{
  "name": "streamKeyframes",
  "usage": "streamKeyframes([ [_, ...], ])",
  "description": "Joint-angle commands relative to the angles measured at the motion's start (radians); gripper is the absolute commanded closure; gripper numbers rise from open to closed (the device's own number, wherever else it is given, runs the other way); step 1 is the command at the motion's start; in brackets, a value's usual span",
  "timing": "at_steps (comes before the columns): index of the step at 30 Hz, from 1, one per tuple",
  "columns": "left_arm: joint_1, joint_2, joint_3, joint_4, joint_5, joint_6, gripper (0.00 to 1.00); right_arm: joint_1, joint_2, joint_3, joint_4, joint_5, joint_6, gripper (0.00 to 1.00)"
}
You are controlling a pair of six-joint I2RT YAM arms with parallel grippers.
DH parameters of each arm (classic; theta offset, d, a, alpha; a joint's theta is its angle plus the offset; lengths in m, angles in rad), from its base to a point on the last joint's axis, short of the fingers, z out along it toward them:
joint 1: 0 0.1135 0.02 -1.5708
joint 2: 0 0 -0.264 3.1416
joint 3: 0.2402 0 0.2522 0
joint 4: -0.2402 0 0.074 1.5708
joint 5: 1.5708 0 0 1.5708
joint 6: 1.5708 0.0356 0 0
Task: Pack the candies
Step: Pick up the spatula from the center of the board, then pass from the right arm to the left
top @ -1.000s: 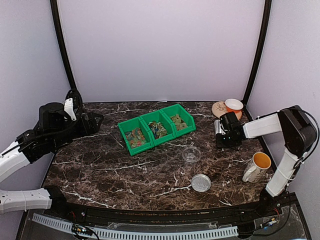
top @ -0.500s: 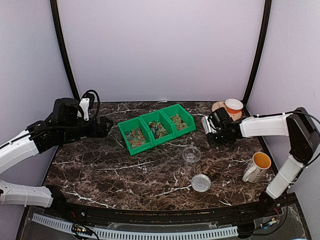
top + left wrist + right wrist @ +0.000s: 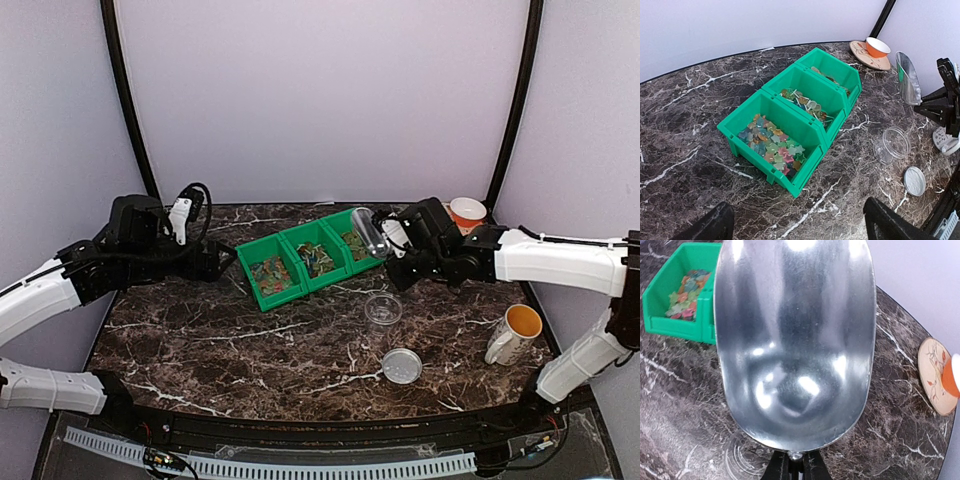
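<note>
Candies [image 3: 771,146], tiny, in boxy plastic bin [image 3: 757,162]

1. Light is bright, soft and even in all three views, and the pale walls [image 3: 320,100] carry no hard shadow.
2. The dark marble table [image 3: 250,350] shows a faint sheen, with only soft shadows close under the green bins [image 3: 268,298].
3. In the right wrist view, white glare patches and smeared reflections cover the metal scoop [image 3: 794,340].
4. The left wrist view is sharp on the candies [image 3: 772,145], and the table's far edge bows there.
5. The overhead view is slightly soft.
</note>
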Motion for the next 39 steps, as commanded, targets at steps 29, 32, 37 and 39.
streamKeyframes([
  [29, -0.002, 0.17, -0.054, 0.199, 0.505, -0.063, 0.31, 0.446, 0.18, 0.057, 0.172, 0.246, -0.331, 1.0],
  [32, -0.002, 0.191, -0.053, 0.217, 0.542, -0.076, 0.33, 0.457, 0.195, 0.062, 0.179, 0.268, -0.338, 1.0],
  [37, -0.005, 0.231, -0.052, 0.23, 0.578, -0.089, 0.42, 0.467, 0.209, 0.066, 0.189, 0.29, -0.345, 1.0],
  [39, -0.008, 0.241, -0.055, 0.232, 0.588, -0.092, 0.43, 0.471, 0.21, 0.067, 0.19, 0.301, -0.347, 1.0],
])
